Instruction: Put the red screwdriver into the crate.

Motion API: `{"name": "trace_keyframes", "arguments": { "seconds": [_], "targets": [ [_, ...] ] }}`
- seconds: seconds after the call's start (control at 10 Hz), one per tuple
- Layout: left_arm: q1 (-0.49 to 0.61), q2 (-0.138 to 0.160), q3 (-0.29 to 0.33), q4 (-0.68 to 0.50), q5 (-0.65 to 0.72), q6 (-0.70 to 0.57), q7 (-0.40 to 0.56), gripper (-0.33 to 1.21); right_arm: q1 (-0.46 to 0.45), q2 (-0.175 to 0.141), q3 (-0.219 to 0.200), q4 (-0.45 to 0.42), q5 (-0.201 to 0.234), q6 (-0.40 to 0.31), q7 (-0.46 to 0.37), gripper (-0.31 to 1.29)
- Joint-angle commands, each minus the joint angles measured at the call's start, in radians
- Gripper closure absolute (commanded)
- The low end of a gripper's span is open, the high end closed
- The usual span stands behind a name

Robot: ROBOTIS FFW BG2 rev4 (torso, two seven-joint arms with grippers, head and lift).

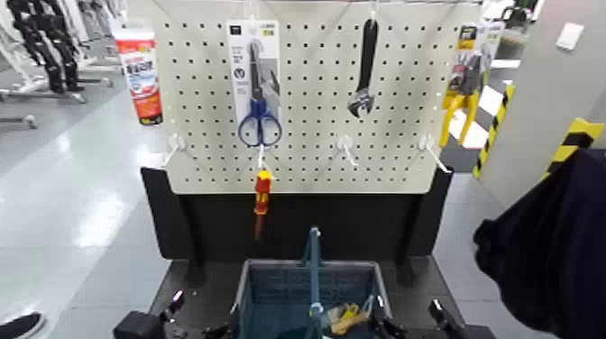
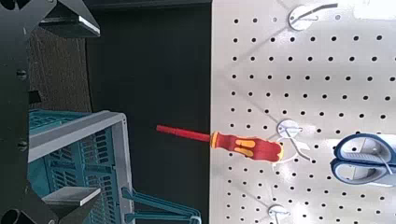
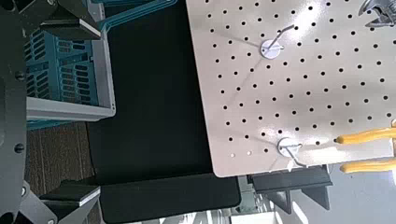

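Note:
The red screwdriver [image 1: 261, 193] has a red handle with yellow bands. It hangs shaft down from a hook at the pegboard's lower edge, under the scissors, and also shows in the left wrist view [image 2: 245, 147]. The blue-grey crate [image 1: 259, 290] with its upright teal handle stands on the dark table below it, and shows in both wrist views [image 2: 75, 149] [image 3: 65, 75]. My left gripper [image 1: 203, 316] [image 2: 70, 107] is open and empty, low beside the crate's left side. My right gripper [image 1: 413, 320] [image 3: 65, 103] is open and empty, low beside the crate's right side.
On the cream pegboard [image 1: 311, 135] hang blue-handled scissors [image 1: 260, 122], a dark wrench [image 1: 364, 72] and yellow-handled pliers [image 1: 460, 99], with bare hooks between them. Something yellow [image 1: 343, 316] lies in the crate. A person's dark sleeve [image 1: 550, 243] is at the right.

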State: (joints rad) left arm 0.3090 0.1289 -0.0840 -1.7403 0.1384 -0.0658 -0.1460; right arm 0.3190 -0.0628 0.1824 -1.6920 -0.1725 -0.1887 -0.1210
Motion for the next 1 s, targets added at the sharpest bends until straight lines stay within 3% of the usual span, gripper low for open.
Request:
{"name": "trace_keyframes", "arguments": {
  "seconds": [0.1,0.4,1.0],
  "targets": [
    [-0.002,0.0,0.0,0.002,0.001,0.004,-0.001,0.11,0.0,0.0,0.0,0.0,0.002,0.0,-0.002,0.14],
    [-0.03,-0.002,-0.006,0.018,0.01,0.012,-0.009,0.11,-0.002,-0.002,0.003,0.002,0.004,0.003,-0.003,0.14],
    [-0.182,0.009,0.01,0.05,0.024,0.073,-0.135,0.11,-0.008,-0.003,0.009,0.008,0.001,0.003,-0.003,0.14]
  ]
}}
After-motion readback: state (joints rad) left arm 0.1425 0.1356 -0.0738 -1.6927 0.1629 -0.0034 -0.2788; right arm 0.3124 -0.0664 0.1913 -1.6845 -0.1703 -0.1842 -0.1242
